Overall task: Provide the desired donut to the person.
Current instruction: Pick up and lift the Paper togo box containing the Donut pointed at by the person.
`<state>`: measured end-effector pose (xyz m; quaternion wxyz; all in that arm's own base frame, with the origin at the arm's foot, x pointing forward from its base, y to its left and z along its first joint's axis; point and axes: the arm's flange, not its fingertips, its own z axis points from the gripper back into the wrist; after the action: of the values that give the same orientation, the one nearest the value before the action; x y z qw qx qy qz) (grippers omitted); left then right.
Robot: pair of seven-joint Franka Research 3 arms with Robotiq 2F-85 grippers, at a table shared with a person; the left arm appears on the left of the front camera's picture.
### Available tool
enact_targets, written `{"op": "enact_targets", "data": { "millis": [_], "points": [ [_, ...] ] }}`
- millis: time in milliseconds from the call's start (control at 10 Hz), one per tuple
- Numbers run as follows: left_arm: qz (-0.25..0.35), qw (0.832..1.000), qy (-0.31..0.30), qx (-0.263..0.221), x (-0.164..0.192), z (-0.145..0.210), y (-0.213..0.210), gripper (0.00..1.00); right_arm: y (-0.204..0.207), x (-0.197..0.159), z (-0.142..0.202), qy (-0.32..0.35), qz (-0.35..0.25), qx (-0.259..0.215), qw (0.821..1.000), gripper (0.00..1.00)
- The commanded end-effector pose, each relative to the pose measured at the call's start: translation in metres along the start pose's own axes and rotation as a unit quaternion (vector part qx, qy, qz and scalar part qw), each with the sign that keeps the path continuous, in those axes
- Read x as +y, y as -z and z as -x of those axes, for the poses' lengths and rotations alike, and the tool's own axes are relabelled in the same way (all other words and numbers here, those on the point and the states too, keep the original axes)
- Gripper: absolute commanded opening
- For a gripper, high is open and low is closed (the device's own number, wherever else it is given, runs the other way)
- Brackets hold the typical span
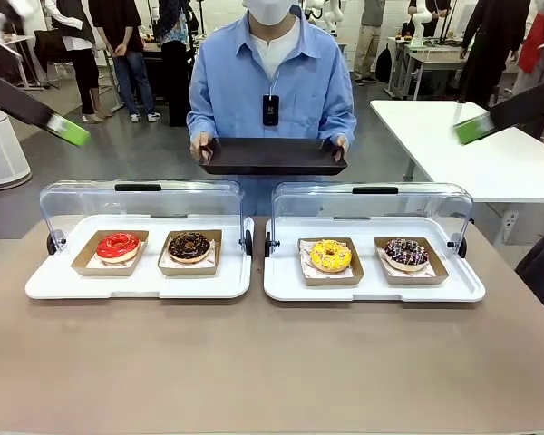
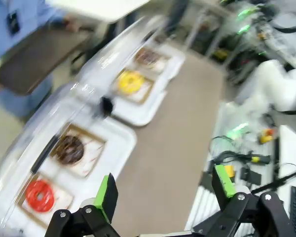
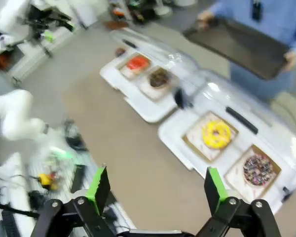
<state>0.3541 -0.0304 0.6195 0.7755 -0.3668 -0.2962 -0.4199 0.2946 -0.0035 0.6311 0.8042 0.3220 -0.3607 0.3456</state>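
The person (image 1: 272, 82) stands at the far side and holds a dark tray (image 1: 272, 156) in both hands. A red donut (image 1: 118, 246) and a chocolate donut (image 1: 189, 246) lie in the left white case (image 1: 45, 285). In the right white case (image 1: 281, 288) lie a yellow donut (image 1: 331, 256) and a dark sprinkled donut (image 1: 405, 253). Each donut rests in a brown paper box. My left gripper (image 1: 68, 131) hangs open, high at the left. My right gripper (image 1: 476, 127) hangs open, high at the right. Both are far above the donuts and hold nothing.
Both clear lids (image 1: 140, 204) stand tilted back behind the cases. Bare brown table top (image 1: 272, 362) stretches in front of the cases. A white table (image 1: 490, 154) stands at the back right. Other people stand farther back.
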Motion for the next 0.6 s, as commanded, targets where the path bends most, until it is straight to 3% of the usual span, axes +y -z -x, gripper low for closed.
{"op": "enact_targets", "data": {
  "millis": [0,200,500],
  "points": [
    [0.087,0.996,0.025,-0.016,0.013,0.013,-0.025,1.0,-0.028,-0.025,0.008,-0.006,-0.085,-0.014,0.996,1.0],
    [0.075,0.995,0.058,-0.023,0.03,0.035,-0.051,1.0,-0.047,-0.06,0.023,-0.01,-0.115,-0.035,0.993,1.0],
    [0.04,0.994,0.104,-0.016,0.05,0.063,-0.07,1.0,-0.05,-0.106,0.046,-0.026,-0.124,-0.026,0.992,1.0]
  ]
}}
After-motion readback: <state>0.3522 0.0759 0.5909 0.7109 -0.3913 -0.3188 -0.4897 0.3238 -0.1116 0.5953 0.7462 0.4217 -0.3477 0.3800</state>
